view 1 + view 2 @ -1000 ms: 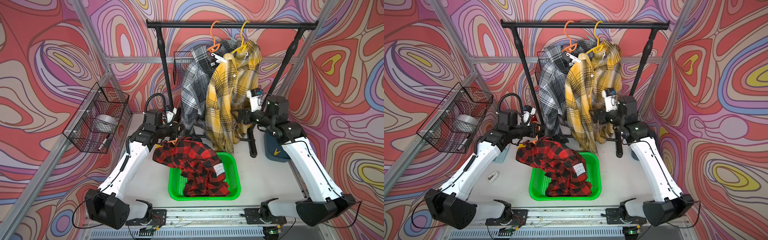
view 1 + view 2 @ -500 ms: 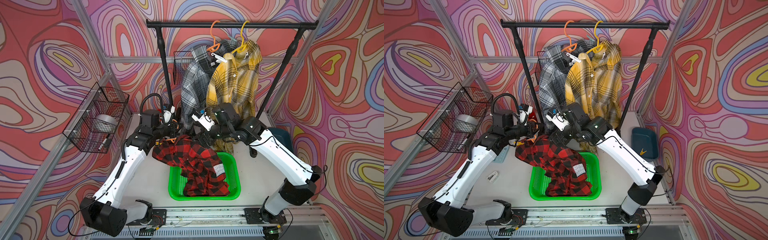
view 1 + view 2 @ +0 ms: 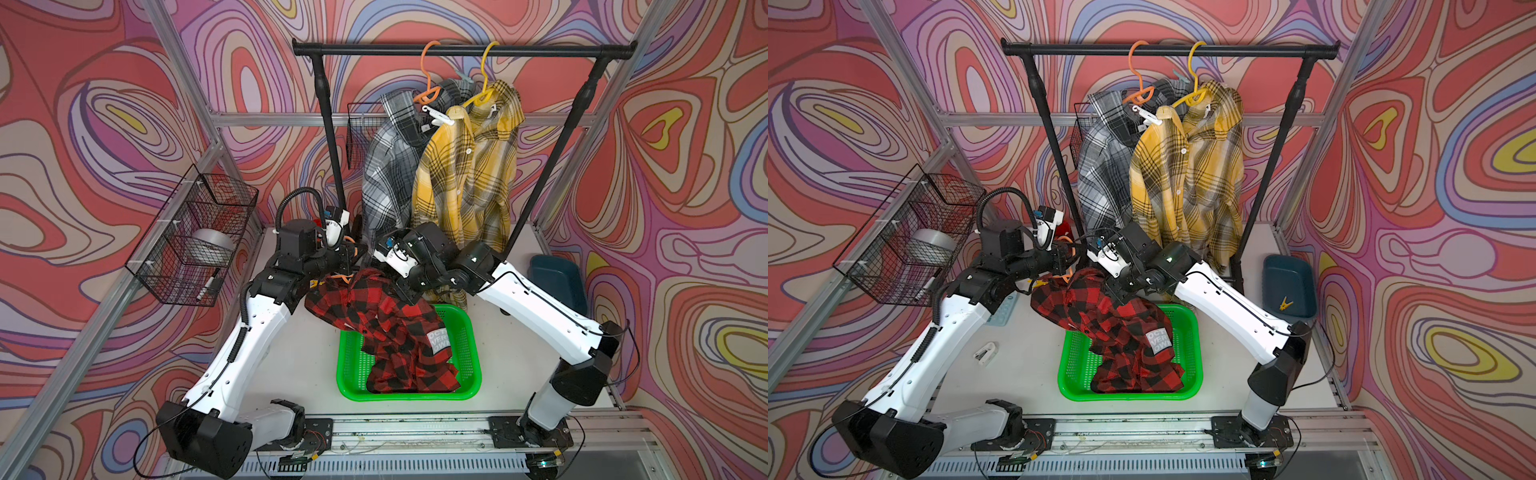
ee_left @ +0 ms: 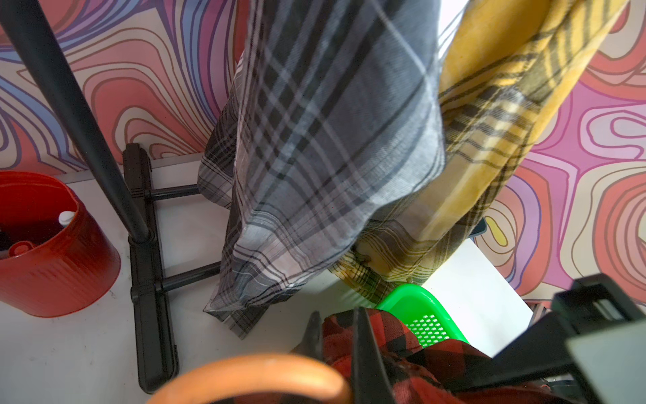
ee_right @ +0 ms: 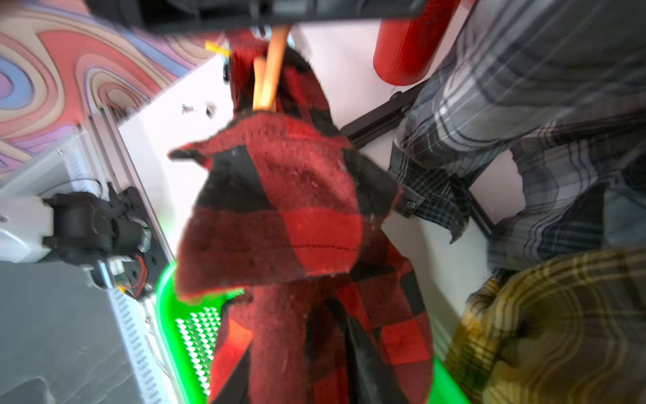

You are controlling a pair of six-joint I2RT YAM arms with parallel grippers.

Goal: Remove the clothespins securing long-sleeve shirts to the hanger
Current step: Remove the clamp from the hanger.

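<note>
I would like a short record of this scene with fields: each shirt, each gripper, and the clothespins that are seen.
grey plaid shirt: hanging on the rack
yellow plaid shirt: hanging on the rack, beside the grey one
red check shirt: off the rack, lower part in the green basket
left gripper: shut on the red shirt's orange hanger
right gripper: at the red shirt's top, jaws hidden
clothespins: white clothespin where the hanging shirts meet; yellow clothespin in the blue tray; loose white clothespin on the table

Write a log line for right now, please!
left jaws: shut on orange hanger | red shirt: bottom in green basket | right jaws: unclear
</note>
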